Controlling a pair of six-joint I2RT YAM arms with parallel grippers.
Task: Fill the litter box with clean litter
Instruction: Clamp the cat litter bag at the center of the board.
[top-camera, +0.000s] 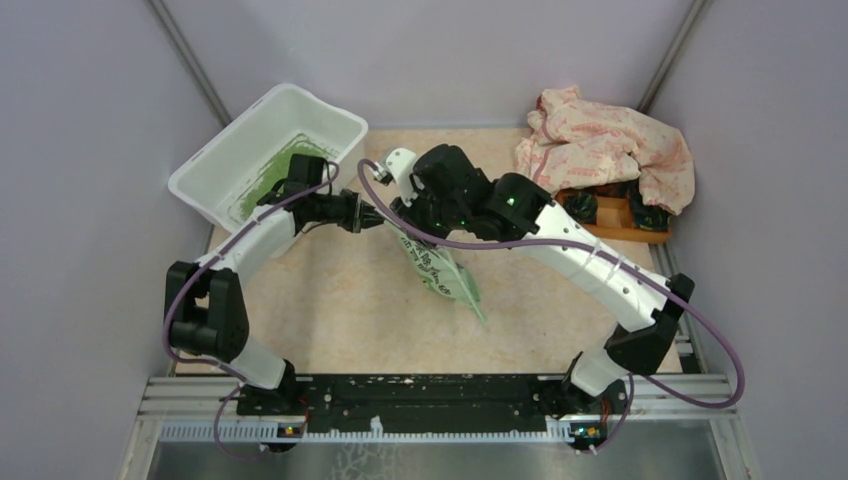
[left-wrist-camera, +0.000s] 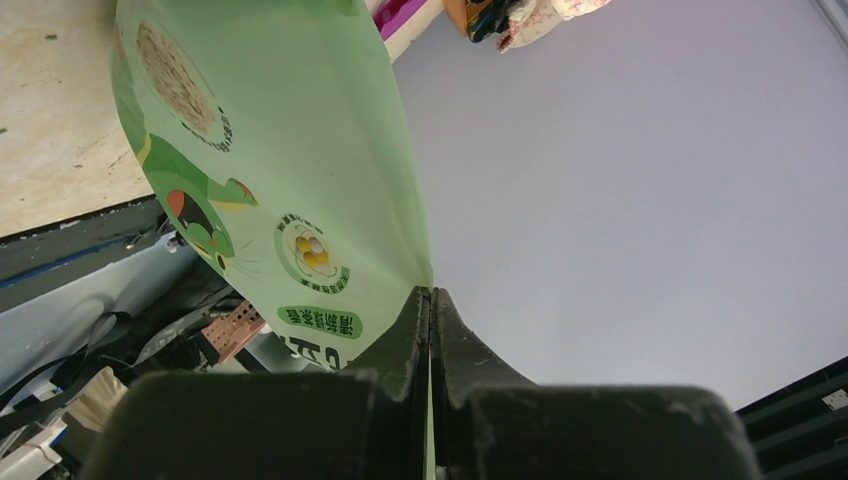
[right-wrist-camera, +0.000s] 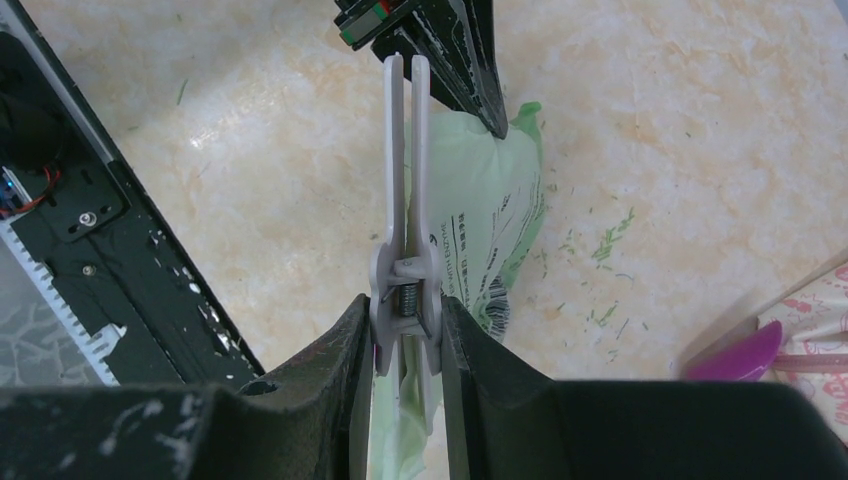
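The white litter box (top-camera: 222, 152) stands at the far left, with a patch of green clean litter (top-camera: 268, 180) on its floor. Just right of the box, a light green printed bag (top-camera: 447, 272) hangs between the two grippers over the table. My left gripper (top-camera: 372, 216) is shut on the bag's thin edge (left-wrist-camera: 431, 295); the bag (left-wrist-camera: 260, 170) fills the left of that view. My right gripper (right-wrist-camera: 405, 305) is shut on a white spring clip (right-wrist-camera: 405, 200) that sits on the bag (right-wrist-camera: 480, 210).
A pink-patterned cloth (top-camera: 605, 145) lies over an orange wooden tray (top-camera: 610, 232) at the far right. A purple scoop (right-wrist-camera: 735, 355) lies beside the cloth. Green granules (right-wrist-camera: 605, 245) are scattered on the beige tabletop. A black rail (top-camera: 430, 390) runs along the near edge.
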